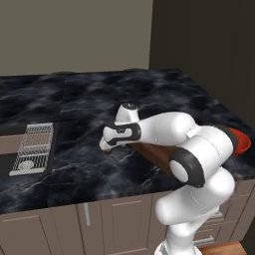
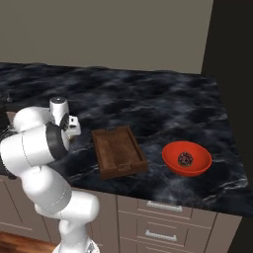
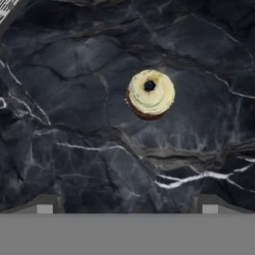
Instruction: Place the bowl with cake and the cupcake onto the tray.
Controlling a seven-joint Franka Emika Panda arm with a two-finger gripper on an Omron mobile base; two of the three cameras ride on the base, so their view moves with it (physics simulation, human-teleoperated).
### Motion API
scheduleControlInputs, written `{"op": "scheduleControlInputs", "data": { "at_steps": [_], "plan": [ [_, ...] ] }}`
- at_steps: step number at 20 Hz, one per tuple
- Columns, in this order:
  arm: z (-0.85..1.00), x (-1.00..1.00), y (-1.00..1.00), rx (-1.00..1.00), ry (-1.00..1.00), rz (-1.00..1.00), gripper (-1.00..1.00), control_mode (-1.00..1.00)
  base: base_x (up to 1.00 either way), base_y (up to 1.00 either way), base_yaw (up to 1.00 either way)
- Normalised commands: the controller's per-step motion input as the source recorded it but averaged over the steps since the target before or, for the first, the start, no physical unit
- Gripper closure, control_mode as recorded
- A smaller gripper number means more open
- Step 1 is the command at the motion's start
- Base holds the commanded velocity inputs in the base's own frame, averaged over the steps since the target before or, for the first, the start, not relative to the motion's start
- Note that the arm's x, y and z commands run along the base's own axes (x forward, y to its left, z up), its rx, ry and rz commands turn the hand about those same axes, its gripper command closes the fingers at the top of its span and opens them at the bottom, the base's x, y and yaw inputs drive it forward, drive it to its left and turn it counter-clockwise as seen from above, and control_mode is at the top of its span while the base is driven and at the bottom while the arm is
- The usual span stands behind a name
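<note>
From the hand view I look straight down on the cupcake (image 3: 150, 93), cream-topped with a dark dot and a brown base, standing on the black marble counter. My gripper (image 3: 127, 206) hovers above it, open wide, with nothing between its fingers. In the base views the gripper (image 1: 105, 146) (image 2: 73, 133) points down at the counter just left of the dark brown wooden tray (image 2: 118, 150) (image 1: 149, 151), which my arm partly covers in the left base view. The red-orange bowl (image 2: 187, 158) with a dark cake piece (image 2: 185, 158) rests right of the tray, near the counter's right end; the right base view shows that bowl (image 1: 241, 142) whole.
A white wire rack (image 1: 32, 148) lies at the counter's left by a sunken sink; its corner (image 3: 7, 7) shows in the hand view. The marble counter (image 2: 148, 104) stretches back to the wall. Cabinet drawers (image 2: 158, 222) run below the front edge.
</note>
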Motion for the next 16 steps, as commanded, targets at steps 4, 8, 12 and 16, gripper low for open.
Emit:
{"op": "scheduleControlInputs", "data": {
  "at_steps": [4, 8, 12, 16],
  "plan": [
    [-0.19, 0.33, 0.07, -0.01, 0.0, 0.0, -1.0, -1.0, 0.0, 0.0, 0.0],
    [-0.22, 0.33, 0.06, -0.02, 0.0, 0.0, -1.0, -1.0, 0.0, 0.0, 0.0],
    [-0.21, 0.3, 0.09, -0.02, 0.0, 0.0, -1.0, -1.0, 0.0, 0.0, 0.0],
    [-0.19, 0.29, 0.09, -0.01, 0.0, 0.0, -1.0, -1.0, 0.0, 0.0, 0.0]
  ]
}}
